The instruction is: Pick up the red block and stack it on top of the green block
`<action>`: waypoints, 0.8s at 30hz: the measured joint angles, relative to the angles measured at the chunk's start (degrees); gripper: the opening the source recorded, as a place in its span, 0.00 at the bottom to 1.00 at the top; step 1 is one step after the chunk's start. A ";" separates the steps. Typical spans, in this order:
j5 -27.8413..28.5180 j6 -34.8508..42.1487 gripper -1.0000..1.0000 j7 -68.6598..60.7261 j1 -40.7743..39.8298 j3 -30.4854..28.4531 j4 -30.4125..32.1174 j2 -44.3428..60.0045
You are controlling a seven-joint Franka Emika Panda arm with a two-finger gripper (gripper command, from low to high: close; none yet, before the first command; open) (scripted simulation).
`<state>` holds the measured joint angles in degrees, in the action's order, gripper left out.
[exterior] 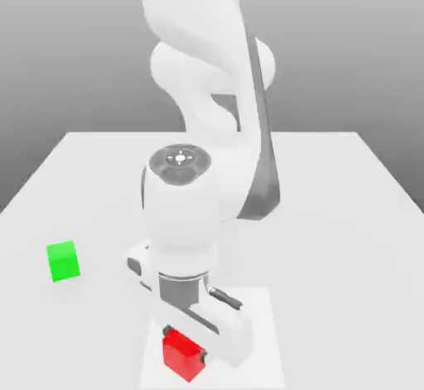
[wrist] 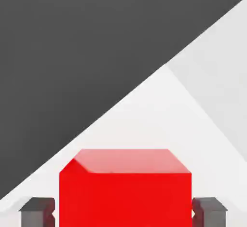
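Above a white square [exterior: 261, 330] on the pale tabletop [exterior: 348, 214], grey beyond, the gripper [exterior: 185, 344] points down, open around the red block [exterior: 182, 360].

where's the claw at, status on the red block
Claw open around red block. Block at the white patch, green block apart from it. Nothing seen between the two.

Two cubes — one red cube [exterior: 183, 355], one green cube [exterior: 63, 261]; one robot arm [exterior: 181, 214] — with one two-finger gripper [exterior: 185, 344]. One white table [exterior: 323, 239], one white square panel [exterior: 263, 330]
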<state>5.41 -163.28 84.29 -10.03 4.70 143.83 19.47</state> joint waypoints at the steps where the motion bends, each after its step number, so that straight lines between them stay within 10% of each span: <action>1: 0.02 -0.04 0.00 0.02 0.00 0.01 0.00 0.00; 11: -2.43 8.31 0.00 4.23 -4.41 -3.48 4.65 -12.82; 18: -1.48 9.41 0.00 21.35 -22.92 -12.97 13.24 -22.70; 24: -5.69 1.88 0.00 27.67 -28.97 -15.70 17.25 -19.26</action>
<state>-0.28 -161.40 111.96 -38.99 -11.00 161.08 0.22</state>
